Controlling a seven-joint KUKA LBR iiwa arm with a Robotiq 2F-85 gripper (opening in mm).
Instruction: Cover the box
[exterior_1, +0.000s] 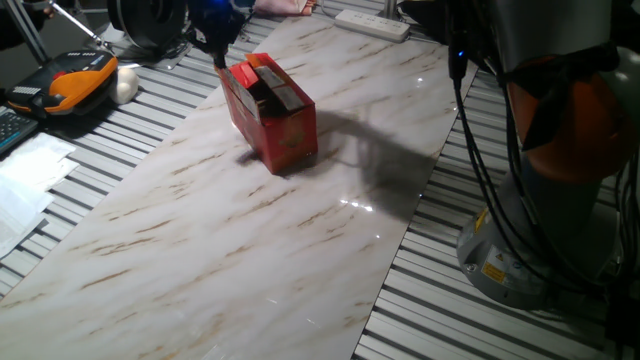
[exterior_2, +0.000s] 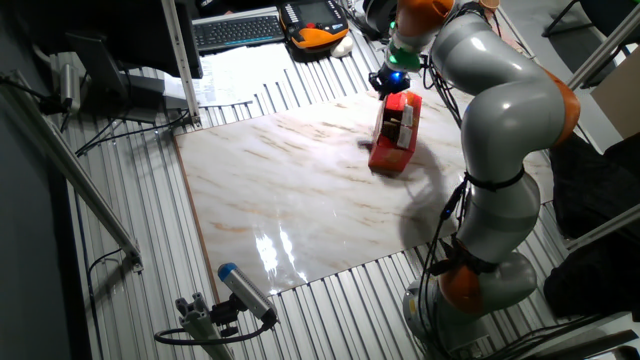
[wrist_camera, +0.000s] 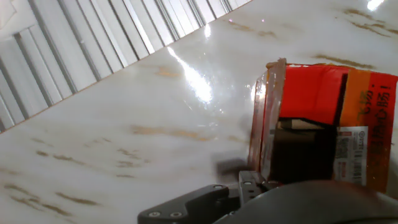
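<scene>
On the marble board (exterior_1: 200, 250), the gripper (exterior_1: 216, 45) hovers at the far end of the red box (exterior_1: 272, 112), its jaws shut on nothing, one flap standing up.

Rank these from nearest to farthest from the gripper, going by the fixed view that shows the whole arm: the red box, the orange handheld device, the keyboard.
1. red box: on the marble board, right under the gripper.
2. orange handheld device: off the board, up and to the left in the picture.
3. keyboard: farther left in the picture, past the device.
</scene>
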